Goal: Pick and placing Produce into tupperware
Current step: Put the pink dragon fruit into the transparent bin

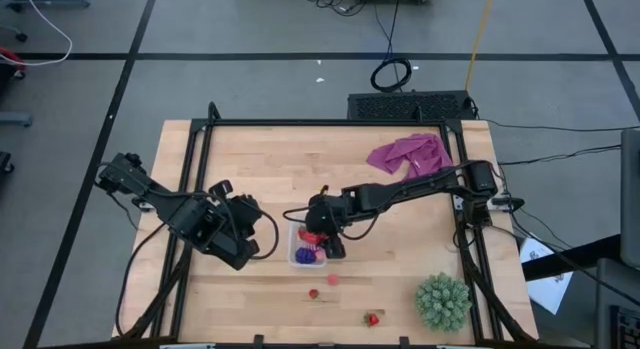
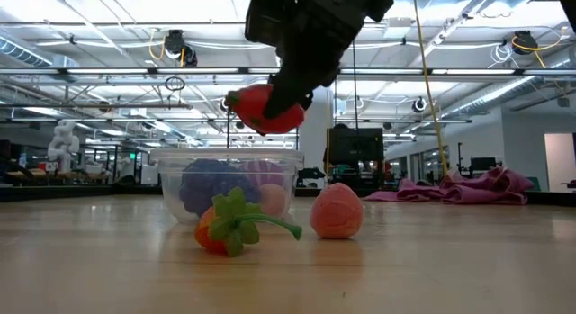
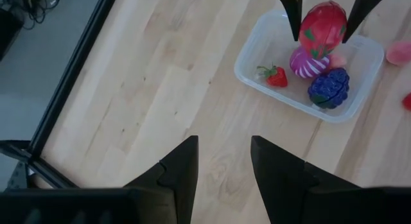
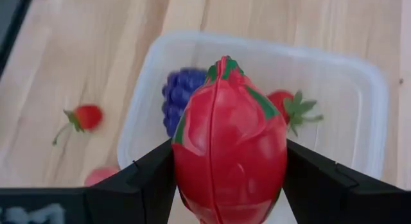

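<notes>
The large red dragon-fruit-like piece is held between the fingers of the right gripper, the jaws part-open and closed on its two sides. The piece is suspended directly above the clear tupperware, clear of the rim as shown in the low view; this position is judged to be the one from which a release would drop it inside without striking the wall.

Already inside the tupperware are a purple grape bunch, a small strawberry and a purple-and-white striped round piece. These occupy much of the floor, so the red piece is likely to come to rest on top of them.

Outside the container, on the table, lie a pink round piece and two more strawberries.

The left gripper waits just beside the tupperware, its jaws part-open and holding nothing.

A purple-pink cloth and a spiky green plant lie well apart from the work.

No brand, label or legible writing is visible on any item.
</notes>
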Tool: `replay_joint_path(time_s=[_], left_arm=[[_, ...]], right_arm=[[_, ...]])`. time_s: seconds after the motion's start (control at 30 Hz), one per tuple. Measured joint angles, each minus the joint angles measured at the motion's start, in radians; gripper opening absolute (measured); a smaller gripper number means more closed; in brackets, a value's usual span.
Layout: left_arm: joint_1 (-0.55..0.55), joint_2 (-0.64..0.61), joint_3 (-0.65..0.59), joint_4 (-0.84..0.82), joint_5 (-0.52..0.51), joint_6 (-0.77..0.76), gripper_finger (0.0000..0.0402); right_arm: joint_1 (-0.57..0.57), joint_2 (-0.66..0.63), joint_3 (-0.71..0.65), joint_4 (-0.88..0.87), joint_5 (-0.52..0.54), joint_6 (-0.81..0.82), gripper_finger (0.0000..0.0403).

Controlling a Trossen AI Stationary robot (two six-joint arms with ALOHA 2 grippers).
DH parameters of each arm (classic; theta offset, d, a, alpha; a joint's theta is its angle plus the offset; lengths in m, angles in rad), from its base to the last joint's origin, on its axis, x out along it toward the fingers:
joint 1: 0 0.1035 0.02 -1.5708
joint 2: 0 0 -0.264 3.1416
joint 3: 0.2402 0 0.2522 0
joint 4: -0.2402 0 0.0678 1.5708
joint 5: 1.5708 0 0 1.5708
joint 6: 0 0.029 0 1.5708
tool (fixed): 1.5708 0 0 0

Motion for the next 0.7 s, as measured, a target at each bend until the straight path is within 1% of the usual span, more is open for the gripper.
replay_joint_path(time_s=[0.23,0.47,0.53,0.63,0.7], left_arm=[[0.011,0.0,0.0,0.0,-0.004,0.025,0.0147],[0.037,0.0,0.0,0.0,-0.004,0.055,0.0147],[0.045,0.0,0.0,0.0,-0.004,0.062,0.0147],[0.056,0.0,0.0,0.0,-0.004,0.065,0.0147],[0.061,0.0,0.0,0.0,-0.004,0.069,0.0147]], right_arm=[[0.008,0.001,0.0,0.039,-0.001,0.0,0.0233],[0.011,0.045,0.0,0.104,-0.005,0.007,0.0233],[0.011,0.048,-0.002,0.09,-0.006,0.006,0.0233],[0.011,0.057,0.0,0.132,-0.008,-0.005,0.0233],[0.009,0.059,-0.001,0.125,-0.008,-0.01,0.0233]])
